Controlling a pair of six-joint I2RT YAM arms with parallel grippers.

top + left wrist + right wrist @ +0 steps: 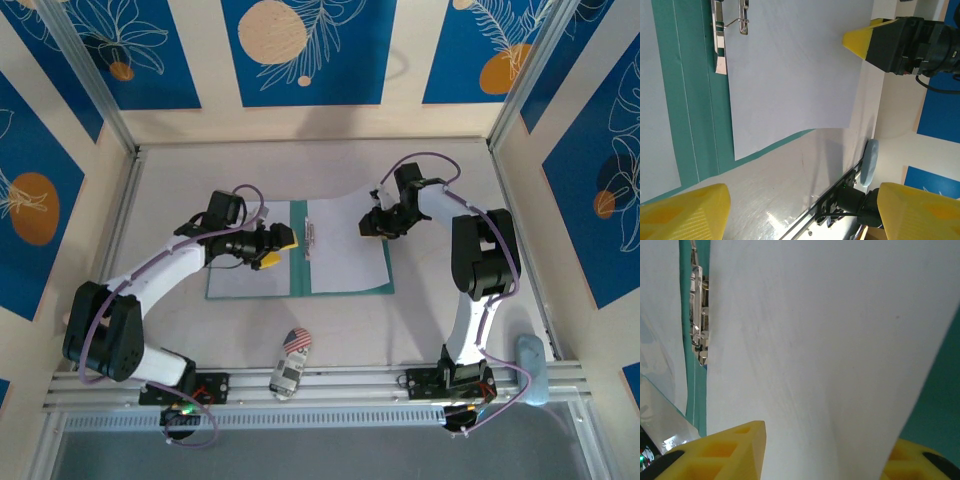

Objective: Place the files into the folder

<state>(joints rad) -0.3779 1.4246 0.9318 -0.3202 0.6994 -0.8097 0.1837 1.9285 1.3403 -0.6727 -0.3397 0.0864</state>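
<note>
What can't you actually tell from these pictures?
- Top view: the right hand covers the far right corner of the right sheet.
- Top view: the left hand and arm cover part of the left sheet.
- Left wrist view: the metal clip is cut by the top edge.
- Top view: the toy car is too small for detail.

files on folder – toy car in frnt

The left end effector hangs with its yellow fingertips wide apart and empty above the grey worktop. Beyond lies the teal folder, a metal clip beside its crease and a white sheet on one leaf, with the right end effector at the sheet's edge
</note>
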